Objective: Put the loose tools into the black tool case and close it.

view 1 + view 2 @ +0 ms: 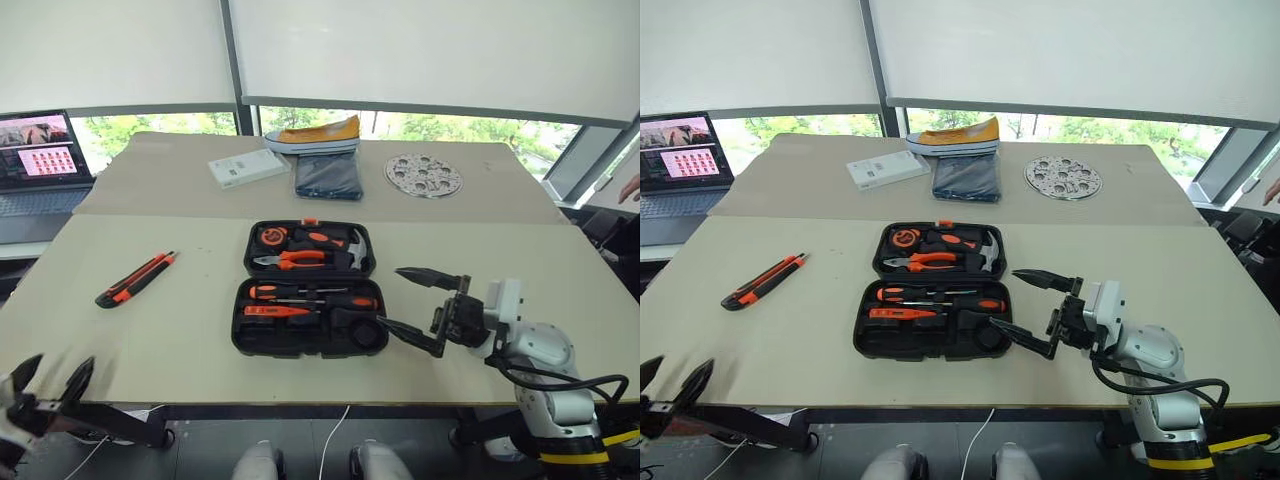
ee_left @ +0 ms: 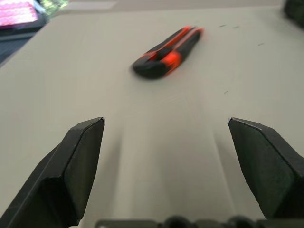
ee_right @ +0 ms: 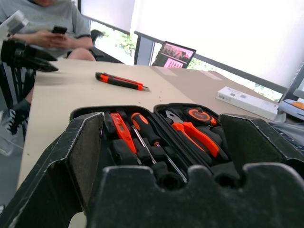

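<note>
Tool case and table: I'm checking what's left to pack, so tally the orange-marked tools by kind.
Utility knife, loose on table: 1
Screwdrivers in the black tool case: 3
Pliers in case: 1
Tape measure in case: 1
Total: 6

Utility knife (image 1: 135, 279) on table (image 1: 180, 340), well left of seemingly full open tool case (image 1: 305, 290).

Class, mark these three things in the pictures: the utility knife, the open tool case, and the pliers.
utility knife (image 1: 135, 279): left eye view, middle of its body.
tool case (image 1: 240, 335): left eye view, left rim of the near half.
pliers (image 1: 300, 259): left eye view, orange handles.
</note>
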Action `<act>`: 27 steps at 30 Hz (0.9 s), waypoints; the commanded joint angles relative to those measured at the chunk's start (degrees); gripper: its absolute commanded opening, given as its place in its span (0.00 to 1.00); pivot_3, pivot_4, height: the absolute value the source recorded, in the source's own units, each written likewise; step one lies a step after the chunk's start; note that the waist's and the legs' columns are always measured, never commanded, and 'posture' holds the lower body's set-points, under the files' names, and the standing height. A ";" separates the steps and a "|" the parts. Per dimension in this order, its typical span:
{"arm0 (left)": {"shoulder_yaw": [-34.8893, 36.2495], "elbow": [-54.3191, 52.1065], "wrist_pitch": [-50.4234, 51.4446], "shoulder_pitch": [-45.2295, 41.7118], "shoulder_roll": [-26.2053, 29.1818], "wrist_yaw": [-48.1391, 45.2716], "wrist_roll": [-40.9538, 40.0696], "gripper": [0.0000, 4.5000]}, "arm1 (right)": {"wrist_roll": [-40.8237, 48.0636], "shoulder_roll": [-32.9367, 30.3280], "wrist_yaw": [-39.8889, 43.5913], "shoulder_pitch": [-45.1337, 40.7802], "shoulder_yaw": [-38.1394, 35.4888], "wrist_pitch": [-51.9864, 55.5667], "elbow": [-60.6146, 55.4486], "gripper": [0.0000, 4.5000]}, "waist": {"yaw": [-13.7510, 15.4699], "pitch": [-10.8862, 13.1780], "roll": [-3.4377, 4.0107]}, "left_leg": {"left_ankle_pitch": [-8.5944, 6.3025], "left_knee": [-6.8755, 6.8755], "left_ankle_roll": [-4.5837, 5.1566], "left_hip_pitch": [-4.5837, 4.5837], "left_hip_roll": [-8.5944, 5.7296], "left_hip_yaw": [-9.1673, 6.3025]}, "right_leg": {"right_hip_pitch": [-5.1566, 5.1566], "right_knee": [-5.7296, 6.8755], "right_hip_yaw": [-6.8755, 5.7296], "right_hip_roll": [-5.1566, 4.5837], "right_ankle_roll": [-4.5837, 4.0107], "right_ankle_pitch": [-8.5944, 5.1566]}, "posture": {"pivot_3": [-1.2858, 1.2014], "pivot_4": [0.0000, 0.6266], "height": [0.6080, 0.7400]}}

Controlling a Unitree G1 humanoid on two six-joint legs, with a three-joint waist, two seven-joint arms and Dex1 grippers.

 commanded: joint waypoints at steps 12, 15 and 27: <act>-14.12 14.80 23.13 -28.00 20.69 1.39 2.34 0.99 | -0.28 0.23 -1.07 -1.92 3.10 0.02 -4.66 1.00 | 0.58 0.05 -0.08 | 0.02 0.00 -0.10 0.00 -0.06 0.15 | 0.04 0.06 -0.14 0.08 0.23 -0.08 | 0.52 0.24 1.00; -20.64 22.76 23.05 -37.56 22.84 -1.84 6.23 0.99 | -0.32 0.00 -1.42 -2.41 3.13 0.07 -4.33 1.00 | 0.21 0.05 -0.15 | 0.25 -0.09 0.30 -0.02 -0.04 0.21 | 0.03 0.00 -0.12 0.09 0.07 0.23 | 0.52 0.24 1.00; -37.34 52.30 19.50 -65.18 23.00 -7.01 21.72 0.99 | -0.06 -1.27 -3.36 0.00 2.20 0.07 -6.51 1.00 | -0.40 0.15 -0.42 | 0.19 -0.40 0.28 -0.15 -0.16 0.21 | -0.07 0.00 -0.15 0.16 0.22 0.13 | 0.52 0.24 1.00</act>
